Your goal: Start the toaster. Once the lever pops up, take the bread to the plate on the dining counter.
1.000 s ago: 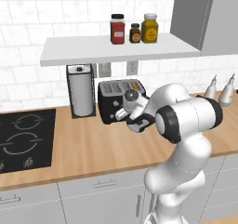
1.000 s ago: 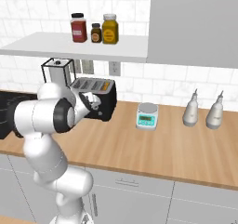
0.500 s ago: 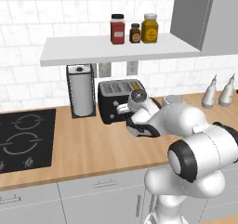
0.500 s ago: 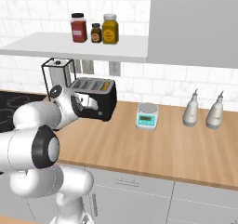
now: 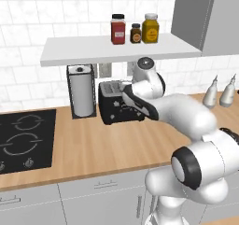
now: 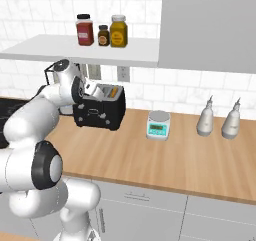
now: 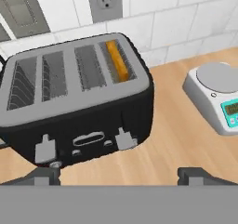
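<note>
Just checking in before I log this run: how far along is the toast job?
Done: the slice of golden-crusted bread already sits in the rightmost slot of the black boxy four-slot toaster. In hand: the open two-finger gripper hovers in front of the toaster, gripping nothing, near the two grey levers on its front, the right one pressed down. Left: wait for the lever to pop up, then carry the bread to the plate.

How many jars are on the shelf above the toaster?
3, in a row on the white shelf: a red-filled jar at the left, a small dark jar in the middle, a yellow jar at the right. None appear hidden.
</note>
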{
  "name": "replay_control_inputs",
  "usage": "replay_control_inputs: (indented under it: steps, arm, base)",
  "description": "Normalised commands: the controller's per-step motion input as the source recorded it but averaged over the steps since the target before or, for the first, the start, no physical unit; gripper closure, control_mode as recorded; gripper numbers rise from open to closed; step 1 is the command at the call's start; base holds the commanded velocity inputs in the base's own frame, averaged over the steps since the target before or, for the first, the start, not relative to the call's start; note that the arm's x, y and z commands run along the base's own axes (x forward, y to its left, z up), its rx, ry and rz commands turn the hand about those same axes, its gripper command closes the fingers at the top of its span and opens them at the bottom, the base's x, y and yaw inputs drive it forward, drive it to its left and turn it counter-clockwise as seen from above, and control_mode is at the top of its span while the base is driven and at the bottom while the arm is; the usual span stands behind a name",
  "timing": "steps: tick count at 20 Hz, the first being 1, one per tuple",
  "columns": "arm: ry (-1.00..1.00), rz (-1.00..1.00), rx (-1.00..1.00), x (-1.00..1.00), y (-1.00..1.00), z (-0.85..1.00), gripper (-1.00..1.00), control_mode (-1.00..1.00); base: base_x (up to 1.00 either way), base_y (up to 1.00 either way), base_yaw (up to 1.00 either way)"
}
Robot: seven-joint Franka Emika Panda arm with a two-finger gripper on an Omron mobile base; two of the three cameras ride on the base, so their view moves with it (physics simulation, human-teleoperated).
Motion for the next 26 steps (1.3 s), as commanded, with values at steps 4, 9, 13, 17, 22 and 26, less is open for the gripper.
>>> replay_control_inputs:
  steps: [4, 9, 13, 17, 22, 26]
  arm:
    - [0.02, -0.12, 0.07, -0.16, -0.19, 0.97, -1.00, -1.00]
    - [-0.02, -0.03, 0.00, -0.43, -0.13, 0.52, -1.00, -1.00]
    - [-0.13, 0.00, 0.00, -0.65, -0.05, 0.08, -1.00, -1.00]
    - [-0.19, 0.04, 0.00, -0.38, -0.13, 0.00, -1.00, -1.00]
    - [-0.09, 0.16, 0.02, 0.00, -0.09, 0.00, -1.00, -1.00]
    - [0.00, 0.20, 0.07, 0.16, -0.02, -0.01, -1.00, -1.00]
  base:
    - [0.00, 0.00, 0.00]
    - [0.00, 0.00, 0.00]
    - [0.00, 0.00, 0.00]
    - [0.00, 0.00, 0.00]
    - [0.00, 0.00, 0.00]
    - [0.00, 0.00, 0.00]
